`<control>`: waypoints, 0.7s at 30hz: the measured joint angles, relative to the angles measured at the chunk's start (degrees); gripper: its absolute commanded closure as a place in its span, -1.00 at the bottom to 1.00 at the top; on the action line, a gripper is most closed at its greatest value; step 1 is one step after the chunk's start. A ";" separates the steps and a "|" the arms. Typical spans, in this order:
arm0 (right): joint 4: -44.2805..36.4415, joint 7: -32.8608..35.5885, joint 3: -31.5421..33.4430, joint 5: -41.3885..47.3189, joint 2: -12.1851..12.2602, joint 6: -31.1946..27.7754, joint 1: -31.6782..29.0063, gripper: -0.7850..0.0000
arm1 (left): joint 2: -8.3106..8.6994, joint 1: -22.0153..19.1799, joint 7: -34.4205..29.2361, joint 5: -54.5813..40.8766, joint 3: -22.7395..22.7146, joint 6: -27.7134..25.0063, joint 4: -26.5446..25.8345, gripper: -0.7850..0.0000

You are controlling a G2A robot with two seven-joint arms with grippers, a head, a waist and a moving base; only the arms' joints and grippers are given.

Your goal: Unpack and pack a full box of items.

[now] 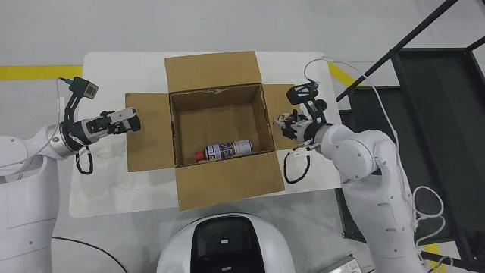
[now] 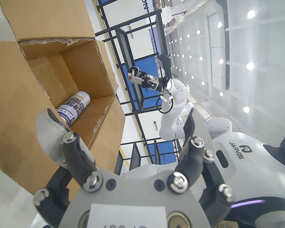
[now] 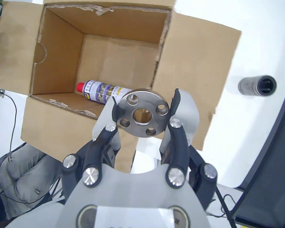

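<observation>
An open cardboard box (image 1: 212,70) stands mid-table with all its flaps spread out. A spray can (image 1: 225,150) with a red cap lies on its side on the box floor, near the front wall; it is also in the right wrist view (image 3: 102,88) and the left wrist view (image 2: 73,106). My right gripper (image 3: 144,102) is shut on a round metal flange (image 3: 142,119) with several holes, held over the box's right flap (image 1: 288,123). My left gripper (image 2: 120,129) is open and holds nothing, hovering above the left flap (image 1: 132,120).
A dark metal cylinder (image 3: 257,85) stands on the white table (image 1: 121,76) beyond the right flap. A black rack (image 1: 424,106) stands close to the table's right side. A yellow floor line (image 1: 38,71) runs off to the left.
</observation>
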 measured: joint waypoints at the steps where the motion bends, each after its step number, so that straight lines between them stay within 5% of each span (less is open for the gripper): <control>1: 0.38 -0.23 1.68 0.73 0.15 -0.22 -1.01 1.00 | 0.00 0.00 0.00 0.00 0.00 0.00 0.00 -1.00; 10: 11.35 -6.04 8.84 4.18 0.86 -0.78 -5.46 1.00 | 0.00 0.00 0.00 0.00 0.00 0.00 0.00 -1.00; 21: 30.14 -9.91 4.91 1.35 1.09 2.08 2.30 1.00 | 0.00 0.00 0.00 0.00 0.00 0.00 0.00 -1.00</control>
